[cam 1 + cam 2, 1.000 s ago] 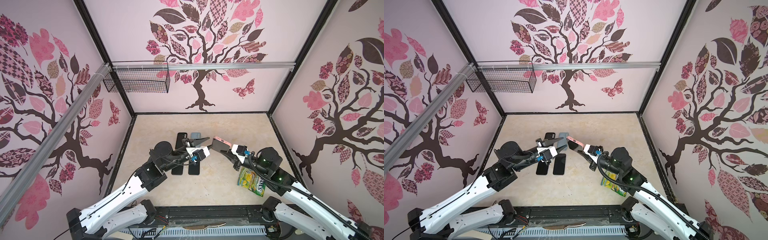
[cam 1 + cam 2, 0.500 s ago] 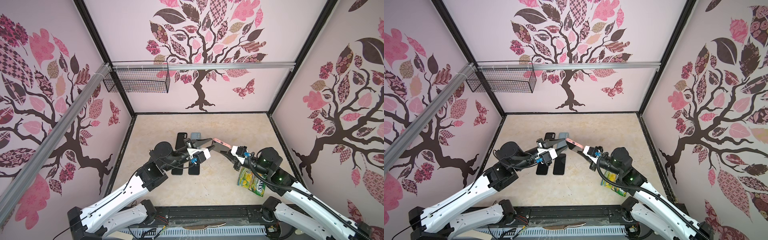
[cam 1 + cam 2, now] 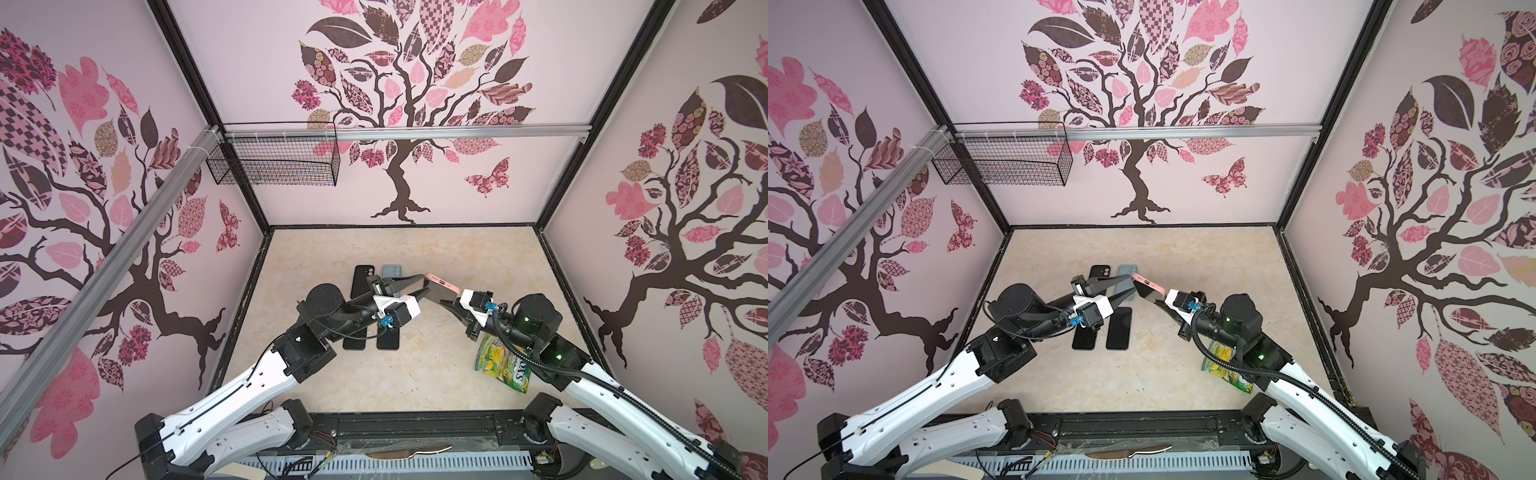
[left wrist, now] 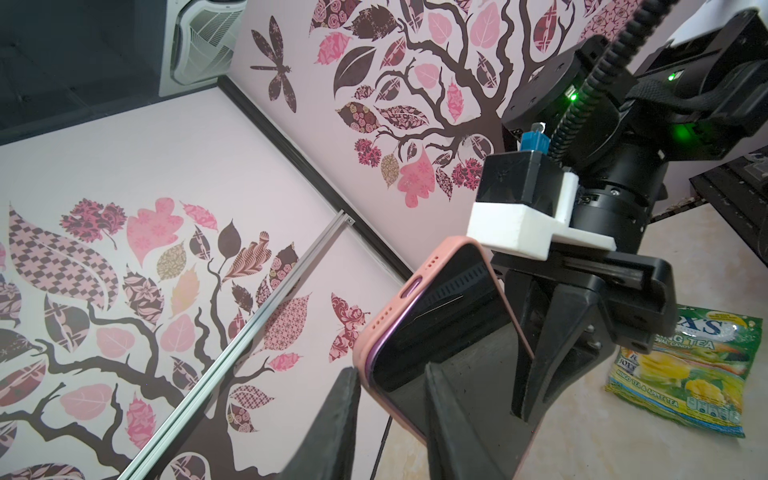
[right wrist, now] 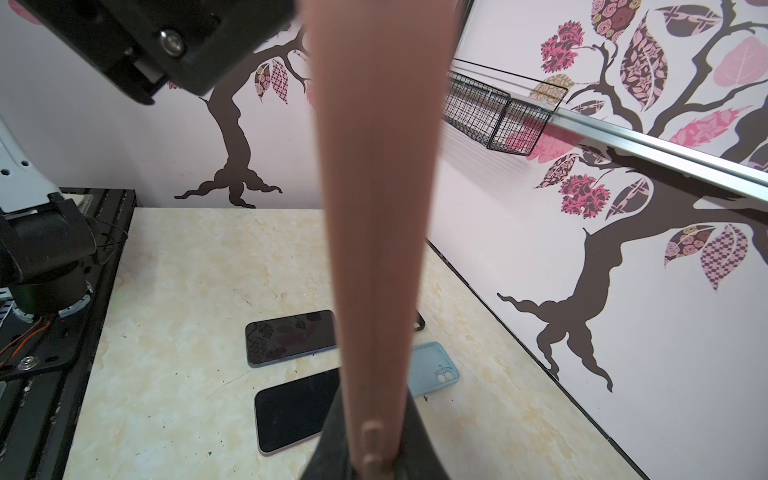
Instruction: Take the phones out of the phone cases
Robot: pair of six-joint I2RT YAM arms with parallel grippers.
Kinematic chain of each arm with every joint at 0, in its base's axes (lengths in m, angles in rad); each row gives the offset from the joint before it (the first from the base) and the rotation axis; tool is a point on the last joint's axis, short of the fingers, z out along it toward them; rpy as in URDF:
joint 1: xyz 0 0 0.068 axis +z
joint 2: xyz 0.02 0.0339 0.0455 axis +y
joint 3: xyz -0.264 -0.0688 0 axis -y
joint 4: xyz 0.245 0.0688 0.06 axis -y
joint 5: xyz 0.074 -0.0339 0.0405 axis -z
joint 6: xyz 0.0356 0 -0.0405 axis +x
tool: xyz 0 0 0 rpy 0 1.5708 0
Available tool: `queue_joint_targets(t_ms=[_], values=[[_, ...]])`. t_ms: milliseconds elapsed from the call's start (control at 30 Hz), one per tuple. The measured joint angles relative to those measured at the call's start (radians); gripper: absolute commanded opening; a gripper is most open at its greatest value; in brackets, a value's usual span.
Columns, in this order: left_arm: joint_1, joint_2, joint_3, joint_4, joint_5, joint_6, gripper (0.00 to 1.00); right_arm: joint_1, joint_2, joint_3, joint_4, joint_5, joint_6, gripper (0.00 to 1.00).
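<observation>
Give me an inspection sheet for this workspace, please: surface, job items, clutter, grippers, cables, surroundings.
Surface: marbled tabletop, small specks, no spills seen.
Job's things: pink-cased phone held off the table, phone not yet out of its case.
Clutter: two bare phones screen up, blue case, black case, candy bag.
Grippers: right gripper shut on the pink-cased phone; left gripper straddles its edge, grip unclear.
Cables: ribbed cable along the right arm, nothing snagged.
Surroundings: tree-patterned walls, wire basket on the back rail.
</observation>
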Motion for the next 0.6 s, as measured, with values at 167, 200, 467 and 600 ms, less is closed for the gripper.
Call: queue_joint_targets(t_ms=[167,200,467,600], values=[[0.0,0.0,0.0,0.007,0.003,0.005,0.24,0.0,0.008,0.0,-0.005,0.003,0.004,0.0],[0.0,0.0,0.0,0.007,0.003,0.005,0.23,0.0,0.008,0.0,-0.006,0.003,0.005,0.0],[0.0,0.0,0.0,0.007,0.003,0.008,0.21,0.0,0.009,0.001,-0.006,0.004,0.015,0.0],[0.0,0.0,0.0,0.007,0.001,0.011,0.21,0.0,0.009,0.001,-0.006,0.004,0.019,0.0]])
